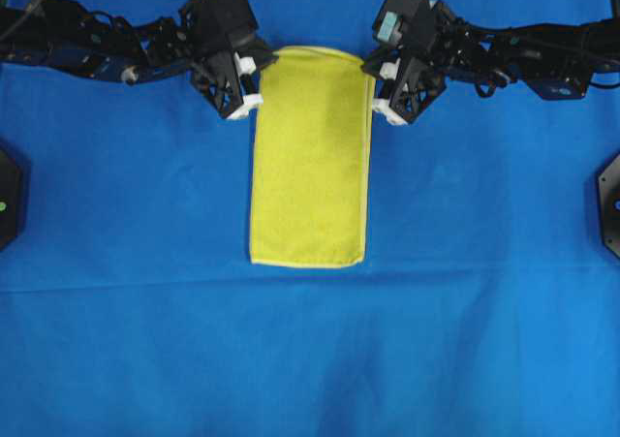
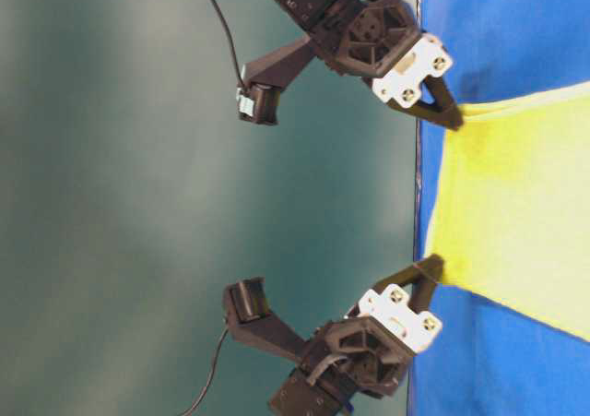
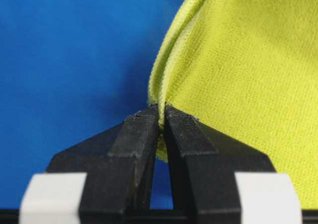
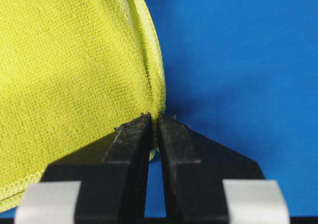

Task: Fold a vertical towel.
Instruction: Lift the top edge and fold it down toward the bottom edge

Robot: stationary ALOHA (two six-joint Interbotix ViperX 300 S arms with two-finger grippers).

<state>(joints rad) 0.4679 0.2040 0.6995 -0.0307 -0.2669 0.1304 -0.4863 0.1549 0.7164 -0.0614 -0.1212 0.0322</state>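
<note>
The yellow towel lies lengthwise on the blue cloth, its far end doubled over so two layers with pale hems show. My left gripper is shut on the towel's far left corner, both layers pinched between the black fingers. At the far right corner my right gripper is shut on the towel, hem clamped at the fingertips. In the table-level view the towel stretches taut between both grippers, lifted at the held edge.
A large blue cloth covers the whole table. Black mounts sit at the left edge and the right edge. Both arms reach in from the far corners.
</note>
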